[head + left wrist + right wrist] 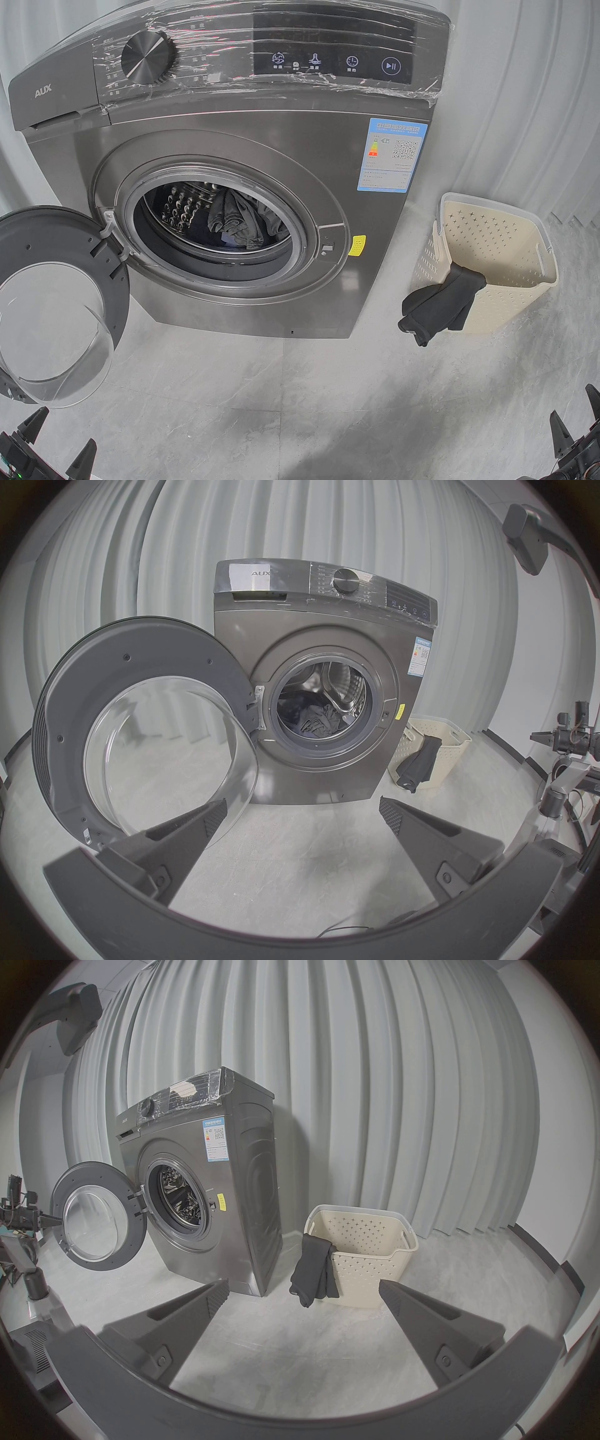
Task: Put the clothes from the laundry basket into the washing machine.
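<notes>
In the head view, the washing machine (294,134) is seen with its round door (59,240) swung wide to the robot's left; dark clothes (240,219) lie in the drum; the cream laundry basket (500,240) stands on the floor (300,387) just beside the machine's right side, and one dark garment (440,306) is draped over its near rim, part inside and part hanging outside toward the floor. The left gripper (61,437) is held low at the near left and the right gripper (574,409) low at the near right; both are spread apart and empty, well apart from the basket.

In the left wrist view, the left gripper's fingers are parted with nothing between them; the open door stands near on one side, the drum mouth is faced directly, and bare floor lies between.

In the right wrist view, the right gripper's fingers are likewise parted and empty; the basket and the hanging garment lie ahead across open floor, with a pleated curtain (387,1085) behind.

The garment is judged soft, light and limp; it would be expected to sag and trail when lifted; the bunched fold on the rim is judged the best place to pinch. The basket looks light and could be tipped or dragged if cloth snags. The door's edge and the drum's rim should be kept clear of.
</notes>
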{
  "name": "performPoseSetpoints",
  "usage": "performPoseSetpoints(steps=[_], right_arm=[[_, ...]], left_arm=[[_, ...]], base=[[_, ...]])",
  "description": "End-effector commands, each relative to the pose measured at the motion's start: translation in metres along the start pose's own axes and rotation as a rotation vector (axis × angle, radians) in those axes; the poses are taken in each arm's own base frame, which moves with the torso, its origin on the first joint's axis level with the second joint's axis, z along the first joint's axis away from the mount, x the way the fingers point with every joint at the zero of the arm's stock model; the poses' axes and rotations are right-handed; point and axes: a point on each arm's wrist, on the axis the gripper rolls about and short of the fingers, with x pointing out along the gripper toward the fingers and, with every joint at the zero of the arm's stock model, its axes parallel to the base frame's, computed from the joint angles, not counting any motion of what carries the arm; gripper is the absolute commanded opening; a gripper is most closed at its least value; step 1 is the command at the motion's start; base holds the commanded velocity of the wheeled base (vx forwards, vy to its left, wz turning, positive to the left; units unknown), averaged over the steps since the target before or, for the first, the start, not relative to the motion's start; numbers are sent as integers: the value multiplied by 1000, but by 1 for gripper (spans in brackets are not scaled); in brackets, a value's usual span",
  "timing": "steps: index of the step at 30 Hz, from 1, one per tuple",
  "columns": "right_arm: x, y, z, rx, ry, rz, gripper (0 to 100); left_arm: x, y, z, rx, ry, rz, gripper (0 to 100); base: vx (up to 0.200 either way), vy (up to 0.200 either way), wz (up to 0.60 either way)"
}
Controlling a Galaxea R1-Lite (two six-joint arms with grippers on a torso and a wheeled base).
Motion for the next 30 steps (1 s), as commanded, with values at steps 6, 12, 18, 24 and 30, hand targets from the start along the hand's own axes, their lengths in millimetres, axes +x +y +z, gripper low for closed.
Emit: performPoseSetpoints(steps=[6, 12, 18, 24, 30], right_arm=[[1, 0, -5, 3, 11, -1, 100], [1, 0, -5, 3, 12, -4, 100], [1, 0, -5, 0, 12, -2, 100], [1, 0, -5, 1, 12, 1, 100], [1, 0, -5, 1, 11, 1, 100]], left_arm=[[0, 0, -5, -6, -1, 11, 100], [0, 0, -5, -6, -1, 13, 100], [0, 0, -5, -11, -1, 14, 100], [0, 0, -5, -11, -1, 11, 100], [0, 0, -5, -11, -1, 11, 100]], base=[[0, 0, 0], [0, -167, 0], [0, -200, 0], [0, -133, -200], [0, 0, -400]])
